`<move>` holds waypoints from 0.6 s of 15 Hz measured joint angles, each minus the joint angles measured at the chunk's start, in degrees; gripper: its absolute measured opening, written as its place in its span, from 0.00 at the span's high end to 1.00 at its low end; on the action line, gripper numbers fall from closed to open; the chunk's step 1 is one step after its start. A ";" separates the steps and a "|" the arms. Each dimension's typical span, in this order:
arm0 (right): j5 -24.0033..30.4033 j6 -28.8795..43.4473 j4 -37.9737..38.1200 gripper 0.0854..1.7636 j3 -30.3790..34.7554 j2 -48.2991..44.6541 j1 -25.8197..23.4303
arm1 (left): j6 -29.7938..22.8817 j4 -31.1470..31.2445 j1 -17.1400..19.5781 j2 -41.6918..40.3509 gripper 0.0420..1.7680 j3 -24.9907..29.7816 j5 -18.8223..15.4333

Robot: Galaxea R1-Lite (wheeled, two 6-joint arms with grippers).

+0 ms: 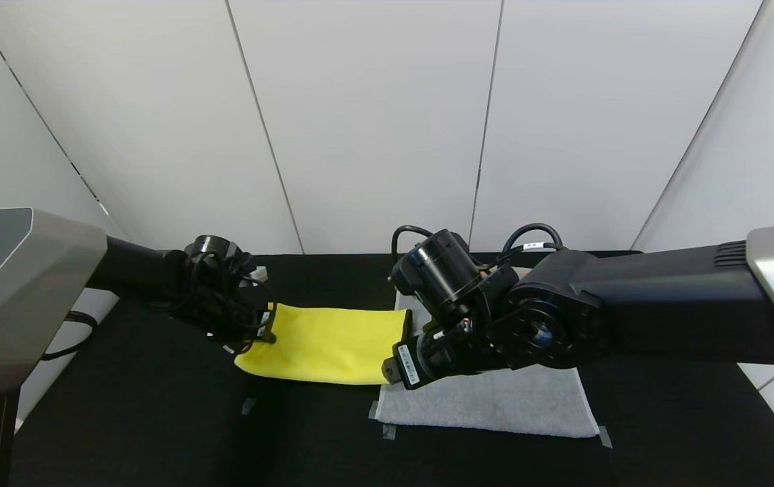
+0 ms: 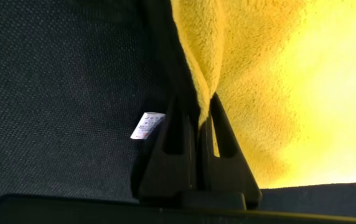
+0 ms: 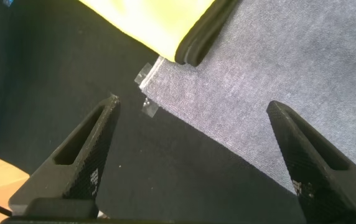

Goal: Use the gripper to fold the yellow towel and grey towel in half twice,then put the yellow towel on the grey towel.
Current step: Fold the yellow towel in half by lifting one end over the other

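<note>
Toward the back middle of the black counter [image 1: 157,419], the yellow towel [image 1: 329,345] lies folded, its left end pinched in the clenched left tool [image 2: 204,134]. The left wrist view shows that grip and a small white tag [image 2: 147,126], its print unreadable. The right tool [image 3: 203,155] hangs released over the grey towel [image 1: 495,399], at its front left corner.

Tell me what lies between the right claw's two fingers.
In the right wrist view, the right claw stands open; between its fingers lie the grey towel's corner and bare black tabletop.
</note>
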 joint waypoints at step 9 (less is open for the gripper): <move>0.02 0.05 0.00 0.04 0.00 0.16 0.02 | 1.46 0.13 0.09 -1.41 0.94 -0.02 1.45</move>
